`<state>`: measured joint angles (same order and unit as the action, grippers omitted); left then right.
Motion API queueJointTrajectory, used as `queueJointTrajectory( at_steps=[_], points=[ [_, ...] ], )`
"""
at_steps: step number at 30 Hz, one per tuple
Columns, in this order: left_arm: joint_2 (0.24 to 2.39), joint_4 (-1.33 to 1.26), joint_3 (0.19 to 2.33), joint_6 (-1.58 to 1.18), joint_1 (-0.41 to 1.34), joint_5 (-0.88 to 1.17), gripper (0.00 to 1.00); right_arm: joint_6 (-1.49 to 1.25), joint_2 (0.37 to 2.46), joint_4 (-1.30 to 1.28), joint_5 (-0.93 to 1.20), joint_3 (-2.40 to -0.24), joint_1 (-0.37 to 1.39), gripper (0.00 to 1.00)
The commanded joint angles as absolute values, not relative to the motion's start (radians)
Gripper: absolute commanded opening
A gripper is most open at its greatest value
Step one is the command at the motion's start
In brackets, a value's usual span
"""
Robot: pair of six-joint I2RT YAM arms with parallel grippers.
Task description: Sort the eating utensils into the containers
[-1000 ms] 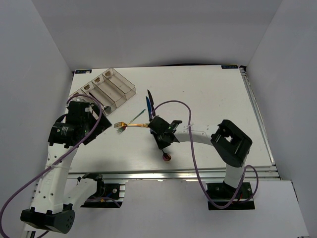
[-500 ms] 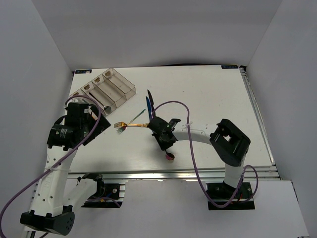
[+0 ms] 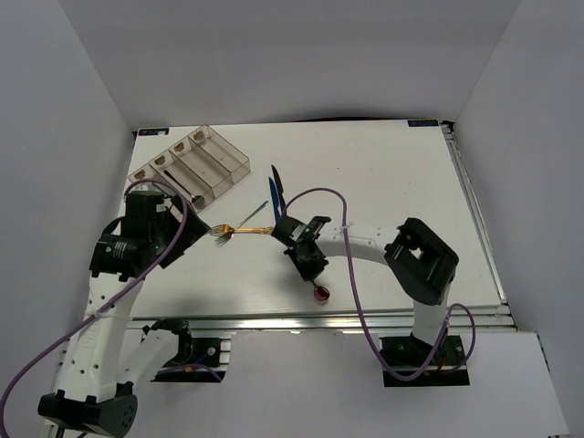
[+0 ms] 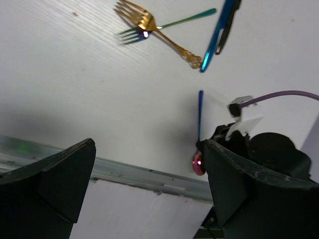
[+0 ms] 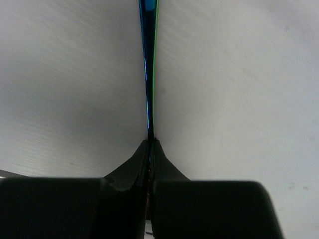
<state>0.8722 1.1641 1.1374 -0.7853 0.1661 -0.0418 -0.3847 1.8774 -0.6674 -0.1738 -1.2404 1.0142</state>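
right gripper (image 5: 150,141) has just pinched shut on the spoon (image 5: 148,64) handle, which runs ahead of it: grasp made, lift next. left gripper (image 4: 149,174) hangs wide open, empty.

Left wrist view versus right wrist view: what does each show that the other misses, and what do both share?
Left wrist only: the gold fork, blue knife, black knife, the metal edge rail and the open left gripper. Right wrist only: a close-up of the right gripper shut tight on a slim handle. Both: the right gripper, the iridescent spoon, whose handle that is, and the white table.
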Motion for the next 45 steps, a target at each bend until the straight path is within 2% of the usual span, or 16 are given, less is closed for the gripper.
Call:
queueJointTrajectory(
  at_steps=[1,7,12,23,29,34,43,45],
  points=[
    [0.847,1.024,1.050,-0.844,0.170,0.095,0.98,-0.388,1.859,-0.841,-0.187,-1.218,0.999,0.00],
    [0.825,0.750,0.913,-0.968,0.169,0.254,0.98,-0.393,1.755,-0.813,-0.137,-1.218,0.956,0.00],
    [0.844,0.591,0.822,-1.057,0.190,0.272,0.98,-0.391,1.724,-0.807,-0.129,-1.221,0.940,0.00],
    [0.923,0.500,0.804,-1.104,0.350,0.176,0.98,-0.373,1.700,-0.782,-0.095,-1.235,0.917,0.00],
    [0.992,0.324,0.724,-1.201,0.506,0.115,0.98,-0.371,1.658,-0.818,-0.049,-1.304,0.917,0.00],
    [1.126,0.198,0.744,-1.253,0.638,0.042,0.98,-0.379,1.614,-0.816,-0.014,-1.351,0.917,0.00],
    [1.276,0.074,0.798,-1.276,0.678,0.018,0.97,-0.393,1.560,-0.807,0.109,-1.399,0.917,0.00],
    [1.293,0.046,0.796,-1.279,0.678,0.017,0.92,-0.400,1.548,-0.792,0.136,-1.391,0.917,0.00]
  ],
)
